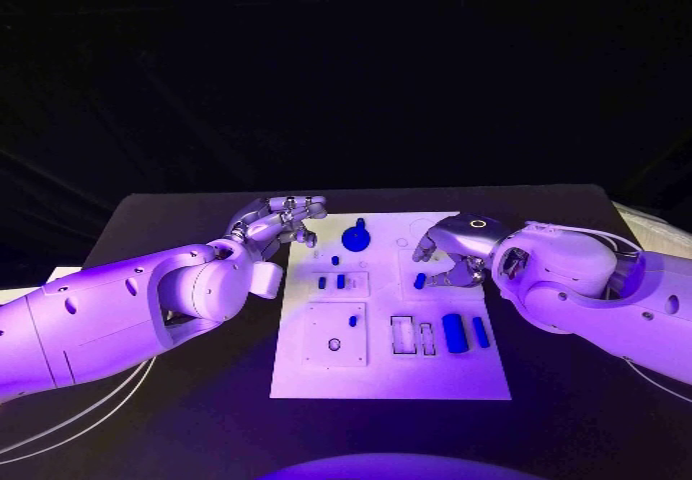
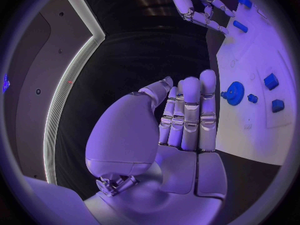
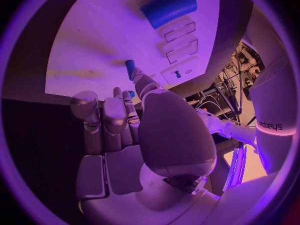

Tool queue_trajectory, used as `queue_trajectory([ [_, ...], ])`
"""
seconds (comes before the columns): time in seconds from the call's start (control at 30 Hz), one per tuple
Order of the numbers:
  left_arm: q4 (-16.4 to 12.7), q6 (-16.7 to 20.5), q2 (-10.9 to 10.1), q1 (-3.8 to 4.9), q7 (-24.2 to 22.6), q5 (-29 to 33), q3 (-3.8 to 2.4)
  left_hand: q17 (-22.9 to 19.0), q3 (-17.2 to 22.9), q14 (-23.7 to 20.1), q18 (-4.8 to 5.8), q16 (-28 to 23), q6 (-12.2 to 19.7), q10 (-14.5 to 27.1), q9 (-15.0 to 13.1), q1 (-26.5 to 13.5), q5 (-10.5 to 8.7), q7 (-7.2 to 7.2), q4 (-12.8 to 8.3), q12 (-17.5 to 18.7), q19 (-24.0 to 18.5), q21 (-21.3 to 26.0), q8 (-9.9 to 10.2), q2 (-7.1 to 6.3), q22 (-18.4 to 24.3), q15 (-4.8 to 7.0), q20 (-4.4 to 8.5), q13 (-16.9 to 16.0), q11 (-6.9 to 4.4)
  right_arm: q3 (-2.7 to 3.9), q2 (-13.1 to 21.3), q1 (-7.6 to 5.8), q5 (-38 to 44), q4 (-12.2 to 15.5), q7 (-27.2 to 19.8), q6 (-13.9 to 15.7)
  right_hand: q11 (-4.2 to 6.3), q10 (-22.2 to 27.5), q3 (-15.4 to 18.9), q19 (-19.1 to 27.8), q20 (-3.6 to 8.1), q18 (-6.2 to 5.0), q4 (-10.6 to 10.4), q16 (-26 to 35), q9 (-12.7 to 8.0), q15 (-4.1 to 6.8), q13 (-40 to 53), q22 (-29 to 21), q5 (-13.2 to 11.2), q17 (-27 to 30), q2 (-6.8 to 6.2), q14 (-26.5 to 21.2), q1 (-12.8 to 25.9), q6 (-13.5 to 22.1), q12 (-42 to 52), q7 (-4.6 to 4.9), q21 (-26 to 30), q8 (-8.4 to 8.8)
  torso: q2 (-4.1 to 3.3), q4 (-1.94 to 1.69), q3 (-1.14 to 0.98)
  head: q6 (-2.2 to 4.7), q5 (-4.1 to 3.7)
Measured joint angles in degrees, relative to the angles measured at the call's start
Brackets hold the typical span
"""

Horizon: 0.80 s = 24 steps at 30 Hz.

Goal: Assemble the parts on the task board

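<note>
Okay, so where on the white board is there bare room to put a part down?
The near edge of the white task board, below the large blue cylinder and the rectangular slots, is bare. The far half is crowded: the blue gear, with the left hand and right hand on either side.

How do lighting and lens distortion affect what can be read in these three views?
Head view: violet light washes the task board, so pale outlines read faintly while the blue parts stand out; the backdrop is black. Left wrist view: fisheye bends the board's edge, and the left hand blocks the middle. Right wrist view: the right hand hides much of the curved board.
</note>
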<state>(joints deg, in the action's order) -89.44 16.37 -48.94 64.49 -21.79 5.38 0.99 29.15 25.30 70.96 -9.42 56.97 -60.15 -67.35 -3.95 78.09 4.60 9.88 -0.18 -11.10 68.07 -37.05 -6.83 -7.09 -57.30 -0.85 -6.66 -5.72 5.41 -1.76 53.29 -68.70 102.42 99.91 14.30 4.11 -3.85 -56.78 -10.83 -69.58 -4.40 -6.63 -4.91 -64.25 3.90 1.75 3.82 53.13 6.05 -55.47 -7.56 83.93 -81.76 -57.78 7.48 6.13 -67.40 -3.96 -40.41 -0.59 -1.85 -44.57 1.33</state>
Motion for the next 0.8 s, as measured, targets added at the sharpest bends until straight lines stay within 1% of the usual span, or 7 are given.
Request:
queue_trajectory([
  [0.23,0.1,0.0,0.0,0.00,0.0,0.0,0.00,0.0,0.0,-0.1,0.01,0.0,0.0,0.0,0.0,0.0,0.00,0.00,0.0,0.0,0.0,0.0,0.0,0.00,0.0,0.12,0.00,0.0,0.00,-0.11,-0.6,0.29,0.0,-0.5,-0.3,-2.0,-0.01,-2.5,0.0,0.0,0.00,0.00,0.0,0.0,0.1,0.00,0.0,0.0,0.5,0.2,0.92,0.0,-0.9,-1.5,1.3,0.22,0.0,0.00,-0.04,-0.01,0.01,-0.03,0.14],
  [0.33,0.1,0.0,-0.1,0.00,0.0,0.0,0.00,0.0,0.0,-0.1,0.01,0.0,0.0,0.0,0.0,0.0,0.00,0.00,0.0,0.0,0.0,0.0,0.0,0.00,0.0,0.12,0.00,0.0,0.00,-0.15,-1.0,0.43,0.0,-0.9,-0.4,-2.6,-0.13,-3.6,-0.4,-0.2,0.20,0.00,-0.3,0.2,0.2,0.00,-0.1,0.2,0.5,0.2,1.85,0.0,-1.8,-2.5,1.6,0.31,0.0,0.00,-0.05,0.00,0.04,-0.07,0.16],
  [0.47,0.1,-0.1,-0.1,0.00,0.1,0.0,0.00,0.0,0.0,-0.1,0.01,0.0,0.0,0.0,0.0,0.0,0.00,0.00,0.0,0.0,0.0,0.0,0.0,0.00,0.0,0.11,0.00,0.0,0.00,-0.18,-1.6,0.62,-0.1,-1.4,-0.7,-3.1,0.00,-4.7,-2.0,-0.4,0.00,0.00,-0.5,0.2,0.2,0.00,-0.2,0.7,-0.9,0.2,3.30,0.0,-2.2,-3.7,1.7,0.34,0.0,-0.23,-0.07,0.00,0.03,-0.16,0.19],
  [0.57,0.0,-0.1,-0.1,0.00,0.1,0.0,0.00,0.0,0.0,-0.1,0.01,0.0,0.0,0.0,0.0,0.0,0.00,0.00,0.0,0.0,0.0,0.0,0.0,0.00,0.0,0.11,0.00,0.0,0.00,-0.19,-2.0,0.72,-0.1,-1.8,-0.9,-3.3,0.09,-6.0,-3.1,-0.7,0.08,0.00,-0.6,0.2,0.3,0.00,-0.2,1.1,-1.2,0.2,3.74,0.0,-2.7,-4.6,1.9,0.37,0.0,-0.45,-0.07,-0.02,0.02,-0.23,0.19],
  [0.63,0.0,-0.1,-0.1,0.00,0.1,0.0,0.00,0.0,0.0,-0.1,0.02,0.0,0.0,0.0,0.0,0.0,0.00,0.00,0.0,0.0,0.0,0.0,0.0,0.00,0.0,0.10,0.00,0.0,0.00,-0.20,-2.2,0.77,-0.2,-2.0,-1.0,-3.4,0.24,-7.0,-3.7,-1.0,-0.24,0.00,-0.7,0.2,0.4,0.00,-0.2,1.5,-1.2,0.1,4.13,0.0,-2.4,-5.4,2.0,0.33,-0.5,-0.67,-0.07,-0.03,0.02,-0.27,0.19],
  [0.67,0.0,-0.1,-0.1,0.00,0.1,0.0,0.00,0.0,0.0,-0.1,0.02,0.0,0.0,0.0,0.0,0.0,0.00,0.00,0.0,0.0,0.0,0.0,0.0,0.00,0.0,0.10,0.00,0.0,0.00,-0.20,-2.3,0.77,-0.2,-2.1,-1.1,-3.4,0.22,-7.4,-4.0,-1.2,-0.05,0.00,-0.8,0.2,0.4,0.00,-0.2,1.8,-1.5,-0.2,4.33,0.0,-2.6,-5.8,2.2,0.30,-0.7,-0.67,-0.07,-0.03,0.02,-0.29,0.20],
  [0.8,0.0,-0.1,-0.1,0.00,0.1,0.0,0.00,0.0,0.0,-0.1,0.02,0.0,0.0,0.0,0.0,0.0,0.00,0.00,0.0,0.0,0.0,0.0,0.0,0.00,0.0,0.10,0.00,0.0,0.00,-0.15,-2.7,0.77,-0.2,-2.7,-1.3,-3.4,0.36,-8.7,-5.1,-2.0,-0.31,0.00,-0.9,-0.7,0.5,0.00,-0.3,2.9,-1.9,-1.0,4.47,0.0,-2.8,-6.7,2.2,0.41,-1.4,-0.99,-0.05,-0.01,0.02,-0.40,0.25],
])
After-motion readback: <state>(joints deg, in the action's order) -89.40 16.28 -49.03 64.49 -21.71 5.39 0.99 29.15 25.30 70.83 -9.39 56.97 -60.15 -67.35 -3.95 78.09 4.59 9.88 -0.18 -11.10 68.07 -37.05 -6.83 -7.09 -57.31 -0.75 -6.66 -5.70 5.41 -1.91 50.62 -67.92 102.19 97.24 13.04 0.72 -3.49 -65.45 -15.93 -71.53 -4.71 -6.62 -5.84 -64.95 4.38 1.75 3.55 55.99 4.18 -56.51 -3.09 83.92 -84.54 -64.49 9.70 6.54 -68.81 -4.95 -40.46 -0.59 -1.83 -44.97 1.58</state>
